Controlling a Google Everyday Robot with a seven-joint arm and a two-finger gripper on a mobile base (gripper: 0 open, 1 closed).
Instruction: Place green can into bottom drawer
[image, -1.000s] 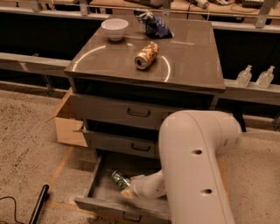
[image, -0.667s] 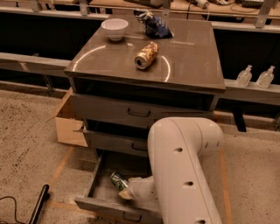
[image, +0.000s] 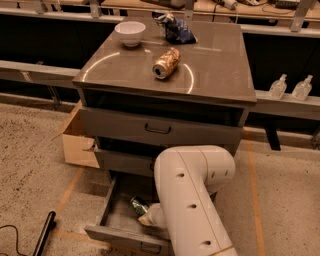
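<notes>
Gripper (image: 146, 216) low centre, inside open bottom drawer (image: 120, 225); green can (image: 138, 205) at its tip, upper-left side; whether gripped, cannot tell.

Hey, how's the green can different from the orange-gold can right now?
The green can sits inside the open bottom drawer at the pincer; the orange-gold can lies on its side on the cabinet top. The green can is partly hidden, the orange-gold can fully visible. Both are drink cans.

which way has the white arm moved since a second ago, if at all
Yes, the white arm moved left across the cabinet front; the gripper sits in the bottom drawer at the green can.
</notes>
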